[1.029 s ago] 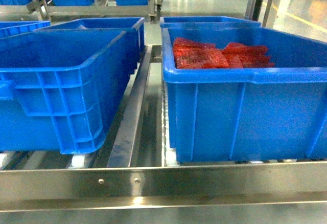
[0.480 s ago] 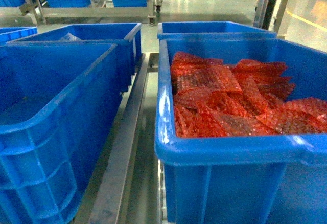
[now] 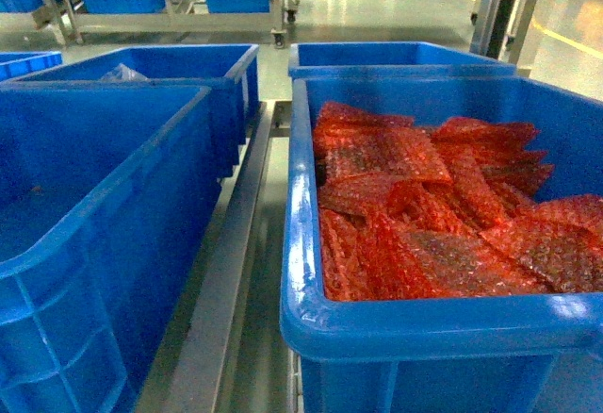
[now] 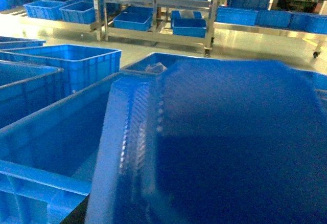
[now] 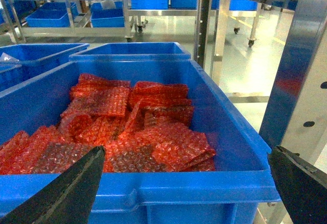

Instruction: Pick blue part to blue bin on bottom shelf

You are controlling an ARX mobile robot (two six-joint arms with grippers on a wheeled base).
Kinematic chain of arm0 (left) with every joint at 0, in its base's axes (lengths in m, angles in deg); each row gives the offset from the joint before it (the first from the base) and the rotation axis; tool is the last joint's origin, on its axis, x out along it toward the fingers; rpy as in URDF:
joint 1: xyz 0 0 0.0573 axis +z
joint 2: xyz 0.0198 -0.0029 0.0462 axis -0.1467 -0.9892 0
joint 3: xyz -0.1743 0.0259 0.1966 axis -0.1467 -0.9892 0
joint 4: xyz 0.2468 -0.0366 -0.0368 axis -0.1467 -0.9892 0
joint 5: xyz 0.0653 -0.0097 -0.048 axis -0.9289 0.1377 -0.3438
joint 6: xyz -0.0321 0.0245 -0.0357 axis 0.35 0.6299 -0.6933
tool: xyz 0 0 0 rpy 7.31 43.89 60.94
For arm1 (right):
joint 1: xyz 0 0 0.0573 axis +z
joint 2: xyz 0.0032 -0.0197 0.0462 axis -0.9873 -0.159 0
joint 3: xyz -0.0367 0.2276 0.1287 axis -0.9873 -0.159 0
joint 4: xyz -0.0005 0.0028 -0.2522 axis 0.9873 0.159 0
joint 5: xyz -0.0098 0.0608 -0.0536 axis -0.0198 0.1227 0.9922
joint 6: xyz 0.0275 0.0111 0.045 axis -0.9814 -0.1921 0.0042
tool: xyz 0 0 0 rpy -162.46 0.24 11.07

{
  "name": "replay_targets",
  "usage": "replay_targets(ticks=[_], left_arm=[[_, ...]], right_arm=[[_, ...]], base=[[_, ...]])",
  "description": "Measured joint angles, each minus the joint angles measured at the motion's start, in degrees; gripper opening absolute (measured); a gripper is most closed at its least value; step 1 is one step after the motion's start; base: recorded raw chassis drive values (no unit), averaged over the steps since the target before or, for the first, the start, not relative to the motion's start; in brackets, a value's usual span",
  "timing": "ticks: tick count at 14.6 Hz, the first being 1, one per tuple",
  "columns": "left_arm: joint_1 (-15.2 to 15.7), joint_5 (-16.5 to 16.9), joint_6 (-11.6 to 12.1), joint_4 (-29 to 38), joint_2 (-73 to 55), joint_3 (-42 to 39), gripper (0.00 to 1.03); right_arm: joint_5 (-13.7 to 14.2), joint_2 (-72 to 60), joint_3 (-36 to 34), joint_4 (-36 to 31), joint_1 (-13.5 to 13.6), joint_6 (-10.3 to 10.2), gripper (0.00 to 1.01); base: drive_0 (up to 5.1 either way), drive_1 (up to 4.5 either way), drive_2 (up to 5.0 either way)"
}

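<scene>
right pincer (image 5: 186, 191) spread wide above red bubble-wrap bags (image 5: 127, 132), blue crate (image 5: 230, 132)

A blurred blue part (image 4: 230, 142) fills the lower right foreground, blocking the fingers; an open blue crate (image 4: 56, 137) sits left of it.

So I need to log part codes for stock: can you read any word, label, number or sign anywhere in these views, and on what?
None readable. The large blue plastic crates carry no visible label or print, and neither do the red bubble-wrap pouches. The steel rack post is bare, with only holes. The far shelves' bins are too small to tell.
</scene>
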Motion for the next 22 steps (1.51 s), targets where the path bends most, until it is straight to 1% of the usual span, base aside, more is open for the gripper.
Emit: replay_targets(ticks=[18,22], left_arm=[[0.0,0.0,0.0,0.0,0.0,0.0,0.43],[0.0,0.0,0.0,0.0,0.0,0.0,0.43]], right_arm=[[0.02,0.0,0.0,0.0,0.0,0.0,0.98],[0.0,0.0,0.0,0.0,0.0,0.0,0.98]], base=[[0.0,4.19,-4.2],[0.0,0.0,0.0]])
